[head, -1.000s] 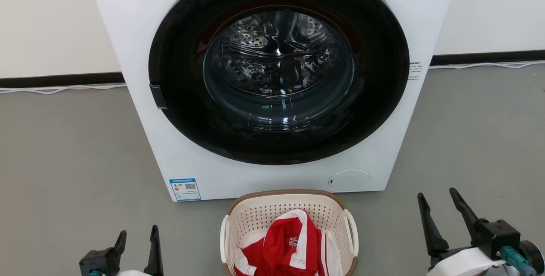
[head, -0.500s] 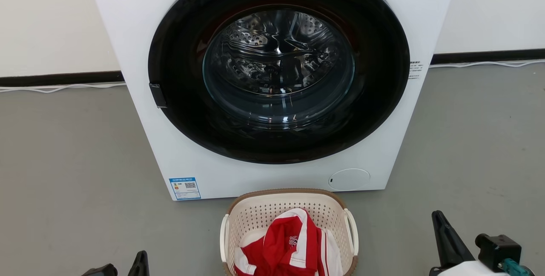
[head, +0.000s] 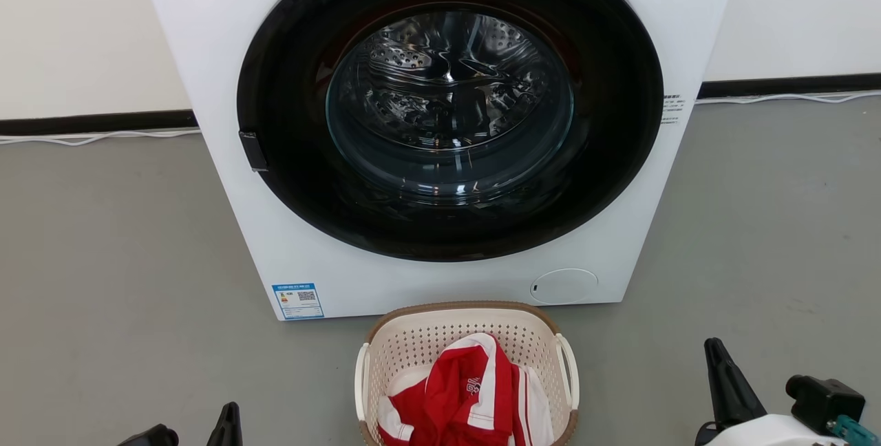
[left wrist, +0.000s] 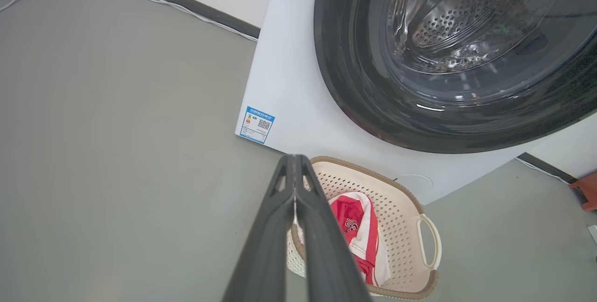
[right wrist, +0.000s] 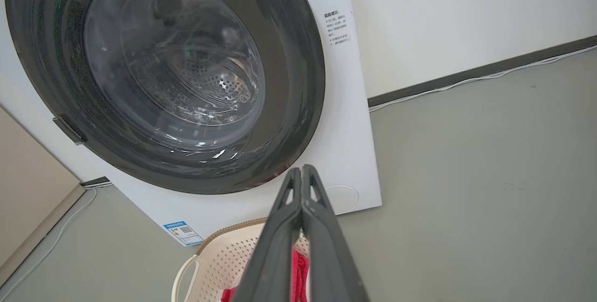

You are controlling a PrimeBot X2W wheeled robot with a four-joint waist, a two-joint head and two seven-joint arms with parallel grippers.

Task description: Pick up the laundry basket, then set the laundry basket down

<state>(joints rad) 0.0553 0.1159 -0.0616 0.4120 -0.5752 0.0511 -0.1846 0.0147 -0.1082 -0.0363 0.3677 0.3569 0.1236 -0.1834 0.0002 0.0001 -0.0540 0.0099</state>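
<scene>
The laundry basket is cream with perforated walls, a brown rim and white loop handles. It stands on the grey floor right in front of the washing machine, with a red and white garment inside. My left gripper is low at the bottom edge, left of the basket and apart from it, fingers pressed together. My right gripper sits to the basket's right, also shut and holding nothing. The left wrist view has the shut left gripper over the basket's near side. The right gripper hovers to the right of the basket.
A white front-loading washing machine with a shut dark round door stands just behind the basket. A white cable runs along the wall base. Grey floor spreads on both sides. An orange object lies far right.
Both grippers went from open to shut and sank toward the bottom edge of the head view. The basket stayed put; the camera shifted slightly.
</scene>
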